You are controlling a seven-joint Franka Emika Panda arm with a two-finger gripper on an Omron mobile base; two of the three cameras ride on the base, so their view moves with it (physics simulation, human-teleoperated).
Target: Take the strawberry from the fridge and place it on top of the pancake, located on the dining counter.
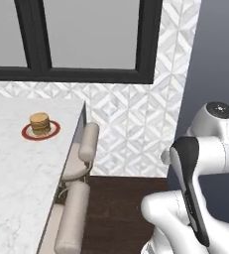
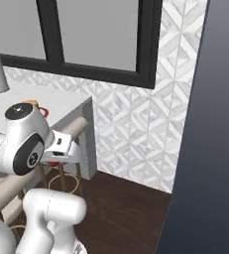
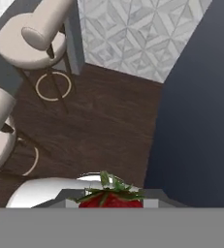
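Red strawberry (image 3: 111, 197) sits clamped in the gripper (image 3: 111, 203), carried above the wooden floor, with the pancake (image 1: 39, 123) well away on the counter (image 1: 17, 168), awaiting a reach over.

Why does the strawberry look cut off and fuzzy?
Hand view: the strawberry sits right against the camera, soft-edged, cropped at the bottom. Left base view: the pancake looks small but fairly sharp, under flat, even light.

Flat, even rendered light filled every view without hard shadows or glare, the pale countertop (image 1: 17, 168) bright, the wooden floor (image 3: 104, 121) dim, and edges slightly soft.
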